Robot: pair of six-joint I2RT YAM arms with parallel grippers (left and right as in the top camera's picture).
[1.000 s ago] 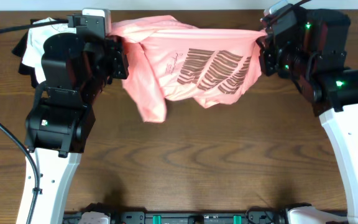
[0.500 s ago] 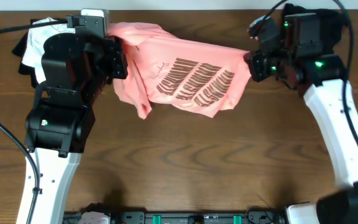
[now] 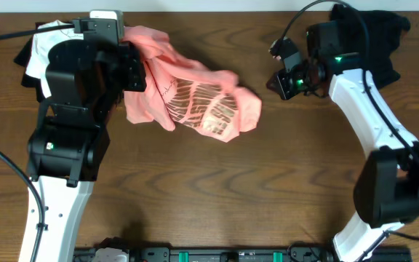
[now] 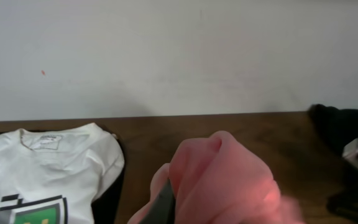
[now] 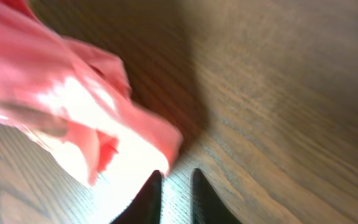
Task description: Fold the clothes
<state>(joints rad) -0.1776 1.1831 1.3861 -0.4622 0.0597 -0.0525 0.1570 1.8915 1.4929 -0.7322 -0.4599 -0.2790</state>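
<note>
Salmon-pink cloth, the T-shirt [image 3: 195,102], lies bunched in a crumpled heap on the wooden worktop [image 3: 231,189], in the upper middle of the overhead frame, left of centre. Its dark striped print [image 3: 208,108] faces up and is creased. The shirt's upper left end rises to the left tool [image 3: 135,67], which holds a gathered fold of it; in the left wrist view pink fabric swells over the tool at the bottom centre, with one dark finger showing beside it. The right tool [image 3: 277,78] sits right of the heap, apart from it and with nothing in its grip. Its fingers [image 5: 151,193] stand narrow, a slit of bare wood between them, the shirt's edge just to their left. A white shirt [image 4: 48,165] with a green print lies over a black garment [image 3: 26,54] at the upper left, and another dark garment [image 3: 384,29] at the upper right.
</note>
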